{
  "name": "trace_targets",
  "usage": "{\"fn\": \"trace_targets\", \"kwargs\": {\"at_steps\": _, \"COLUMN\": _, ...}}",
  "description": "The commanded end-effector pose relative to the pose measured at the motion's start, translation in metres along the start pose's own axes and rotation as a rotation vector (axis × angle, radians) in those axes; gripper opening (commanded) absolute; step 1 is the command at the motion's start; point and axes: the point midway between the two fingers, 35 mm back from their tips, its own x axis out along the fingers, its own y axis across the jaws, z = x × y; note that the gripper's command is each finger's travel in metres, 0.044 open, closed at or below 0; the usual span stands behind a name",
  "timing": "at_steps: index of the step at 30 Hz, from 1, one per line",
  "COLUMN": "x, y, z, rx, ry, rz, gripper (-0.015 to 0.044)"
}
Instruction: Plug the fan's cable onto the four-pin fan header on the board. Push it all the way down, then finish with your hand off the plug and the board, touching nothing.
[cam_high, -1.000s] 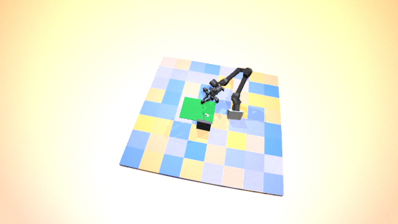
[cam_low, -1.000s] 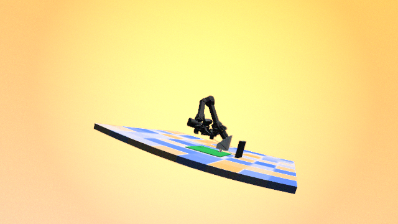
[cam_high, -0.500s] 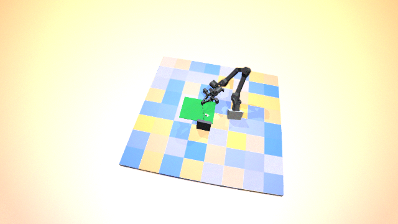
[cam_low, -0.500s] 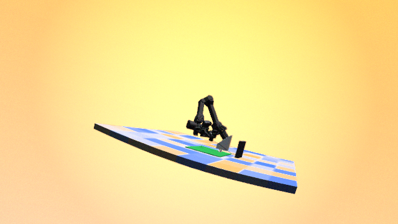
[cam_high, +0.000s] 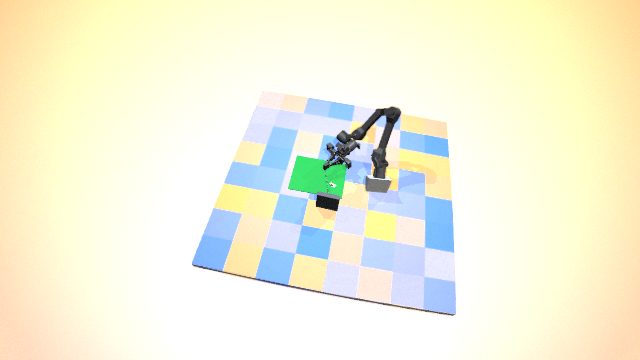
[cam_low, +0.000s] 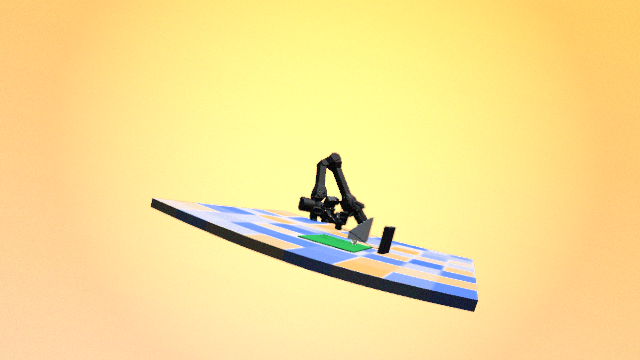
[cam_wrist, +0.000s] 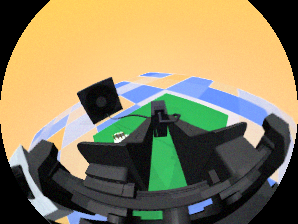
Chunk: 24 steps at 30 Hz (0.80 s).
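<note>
Closed on the small black plug (cam_wrist: 158, 106), the black parallel-jaw gripper (cam_high: 326, 166) (cam_low: 338, 227) (cam_wrist: 158, 119) is hovering over the edge region of the board, its 2 dark fingers angling inward toward their tips. Beneath everything, a square platform (cam_high: 312, 242) (cam_low: 315, 260) (cam_wrist: 197, 89) is showing a patchwork of blue, yellow, peach and pale lilac tiles. Above it, the black jointed arm (cam_high: 385, 135) (cam_low: 342, 182) is bending high at its elbow and reaching down toward the board, while its angular grey base block (cam_high: 378, 185) (cam_low: 362, 232) is standing off to one side. The flat green rectangular board (cam_high: 310, 175) (cam_low: 327, 241) (cam_wrist: 202, 114) is lying on the tiles, and a square black fan (cam_high: 327, 202) (cam_low: 386, 240) (cam_wrist: 89, 101) is standing upright just beside it. Near the fan, the small white 4-pin header (cam_high: 333, 185) (cam_low: 354, 242) (cam_wrist: 119, 136) is sitting on the green surface, apart from the plug. From the fan, a thin dark cable (cam_wrist: 131, 117) is running to the plug, which is remaining unplugged.
</note>
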Motion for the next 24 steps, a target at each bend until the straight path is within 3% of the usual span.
{"fn": "trace_targets", "kwargs": {"at_steps": 1, "x": 0.0, "y": -0.002, "z": -0.002, "rx": -0.006, "ry": -0.006, "rz": -0.003, "gripper": 0.0}}
{"fn": "trace_targets", "kwargs": {"at_steps": 24, "x": 0.003, "y": -0.003, "z": -0.022, "rx": -0.006, "ry": -0.005, "rz": -0.003, "gripper": 0.0}}
